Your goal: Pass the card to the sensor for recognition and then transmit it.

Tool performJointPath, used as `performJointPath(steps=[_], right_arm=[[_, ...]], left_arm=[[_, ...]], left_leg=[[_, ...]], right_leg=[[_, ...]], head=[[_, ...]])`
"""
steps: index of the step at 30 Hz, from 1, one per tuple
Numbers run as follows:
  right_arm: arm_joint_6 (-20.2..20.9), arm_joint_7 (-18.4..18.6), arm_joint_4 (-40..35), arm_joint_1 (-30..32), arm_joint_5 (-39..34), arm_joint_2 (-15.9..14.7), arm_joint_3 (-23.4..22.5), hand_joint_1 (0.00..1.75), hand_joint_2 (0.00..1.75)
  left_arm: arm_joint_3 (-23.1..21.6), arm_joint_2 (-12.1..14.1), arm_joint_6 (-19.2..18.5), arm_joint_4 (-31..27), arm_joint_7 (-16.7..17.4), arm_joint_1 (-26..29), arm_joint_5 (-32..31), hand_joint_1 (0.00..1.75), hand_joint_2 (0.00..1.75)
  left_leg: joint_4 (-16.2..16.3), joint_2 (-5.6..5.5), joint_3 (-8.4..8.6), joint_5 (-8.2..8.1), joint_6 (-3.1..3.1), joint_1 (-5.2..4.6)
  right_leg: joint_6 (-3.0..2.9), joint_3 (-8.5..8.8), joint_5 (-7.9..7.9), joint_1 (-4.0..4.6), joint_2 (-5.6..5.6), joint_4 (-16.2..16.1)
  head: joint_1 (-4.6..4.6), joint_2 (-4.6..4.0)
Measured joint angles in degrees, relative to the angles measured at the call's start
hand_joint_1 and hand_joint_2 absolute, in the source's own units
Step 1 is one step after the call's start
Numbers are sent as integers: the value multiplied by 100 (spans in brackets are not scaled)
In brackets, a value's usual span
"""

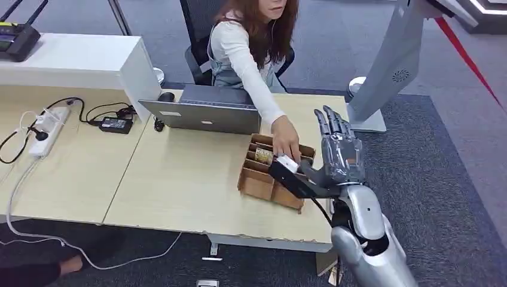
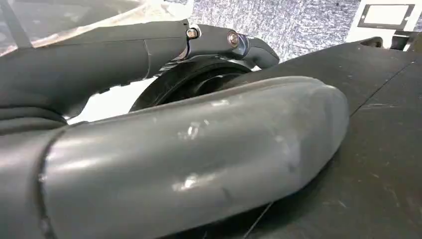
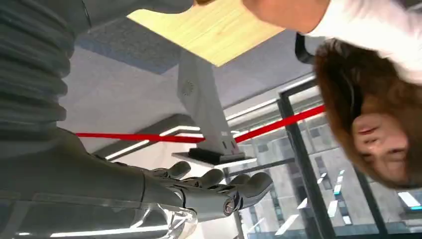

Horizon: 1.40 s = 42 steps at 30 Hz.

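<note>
My right hand (image 1: 338,152) is raised at the table's right side, beside a cardboard box (image 1: 258,182), its fingers straight and spread with nothing between them. A person reaches over the box, and their hand (image 1: 286,140) holds a small white card (image 1: 287,162) against the dark thumb side of my hand. In the right wrist view my right hand (image 3: 209,191) lies flat and empty, with the person's sleeve (image 3: 378,25) above. The grey sensor stand (image 1: 388,72) rises behind my hand. A thick grey thumb (image 2: 189,164) of my left hand lies against dark surfaces; its grip is unclear.
A grey laptop (image 1: 203,113) sits at the back of the wooden table (image 1: 179,179). A power strip (image 1: 48,128) and black adapter (image 1: 115,124) with cables lie on the left. The box's compartments hold a small yellowish item (image 1: 263,155). Grey carpet (image 1: 442,179) spreads to the right.
</note>
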Motion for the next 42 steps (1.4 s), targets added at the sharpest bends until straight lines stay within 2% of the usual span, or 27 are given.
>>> performJointPath(steps=[10,25,28,30,34,38,41,42], right_arm=[[-46,-24,326,-121,-103,118,276,0,175],[-55,-59,612,-183,-112,142,424,0,175],[-48,-74,663,-185,-116,149,446,7,175],[-44,-77,699,-186,-118,166,455,30,175],[-33,-94,759,-198,-118,190,477,54,175],[-17,-158,864,-240,-138,230,558,86,175],[-76,-199,1021,-298,-153,275,612,127,175],[-127,-206,1120,-338,-173,295,625,134,175]], left_arm=[[7,0,5,0,-9,0,-15,0,0],[22,0,5,0,-26,1,-44,0,0],[24,0,9,0,-48,1,-52,0,0],[26,0,11,0,-50,0,-57,0,0],[28,0,11,0,-55,1,-66,0,0],[31,0,9,0,-72,-1,-90,0,0],[31,-7,9,0,-92,-4,-120,0,0],[31,-7,9,0,-94,-5,-129,0,0]], left_leg=[[0,0,0,0,0,-1],[0,0,-1,0,0,-1],[0,0,0,0,0,-1],[0,0,0,0,0,-1],[0,0,1,0,0,0],[0,0,0,0,0,0],[0,0,-1,0,0,0],[0,0,-1,0,0,0]], right_leg=[[0,-1,0,-1,0,0],[0,-1,0,0,0,0],[0,0,0,-1,0,0],[0,-1,0,-1,0,0],[0,0,0,0,0,0],[0,-1,0,0,1,0],[0,0,0,0,0,0],[0,-1,0,0,1,1]], head=[[0,0],[0,0],[0,0],[0,0],[0,0],[0,0],[0,0],[0,0]])
